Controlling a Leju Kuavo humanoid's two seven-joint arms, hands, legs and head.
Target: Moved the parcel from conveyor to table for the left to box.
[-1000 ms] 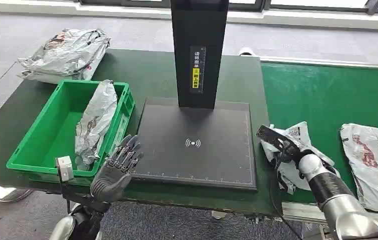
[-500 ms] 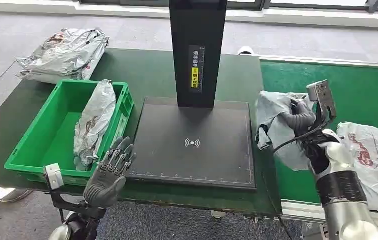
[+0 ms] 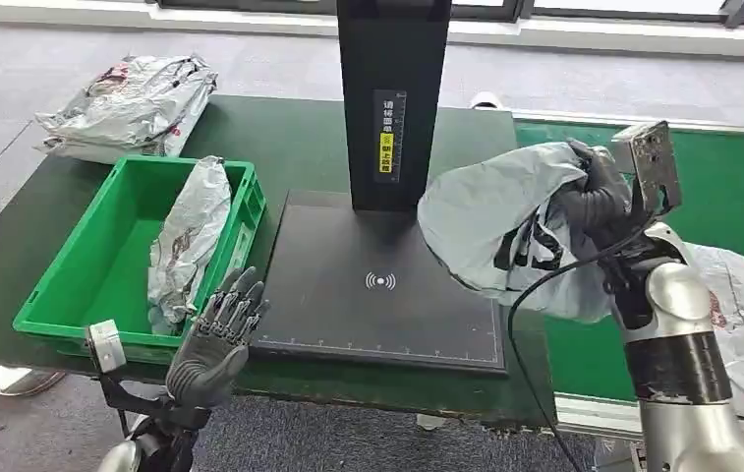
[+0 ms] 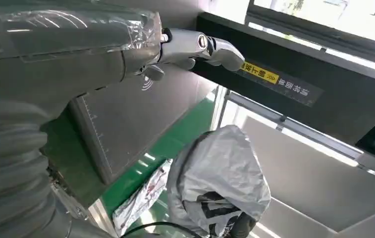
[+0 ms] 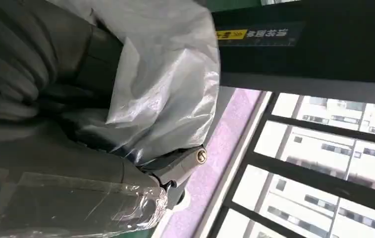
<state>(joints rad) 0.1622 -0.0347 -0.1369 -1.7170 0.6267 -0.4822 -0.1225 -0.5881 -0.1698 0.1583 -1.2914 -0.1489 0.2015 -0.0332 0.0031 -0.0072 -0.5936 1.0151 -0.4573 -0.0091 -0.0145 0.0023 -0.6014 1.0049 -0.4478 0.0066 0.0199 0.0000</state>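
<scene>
My right hand [image 3: 599, 202] grips a grey plastic parcel [image 3: 505, 231] and holds it in the air above the right edge of the black scanner plate [image 3: 382, 285]. The same parcel [image 5: 160, 84] bulges over the fingers in the right wrist view, and it hangs as a grey bundle [image 4: 220, 181] in the left wrist view. My left hand [image 3: 218, 339] is open, fingers spread, at the front edge of the table just right of the green box [image 3: 102, 270]. A silver parcel [image 3: 188, 241] lies inside that box.
The black scanner post [image 3: 392, 98] rises behind the plate. Another parcel [image 3: 741, 315] lies on the green conveyor [image 3: 721, 197] at the right. A pile of silver parcels [image 3: 132, 103] sits at the table's far left corner.
My right hand has lifted the grey parcel off the conveyor and carried it up and left, over the scanner plate's edge. The left hand has stayed almost still.
</scene>
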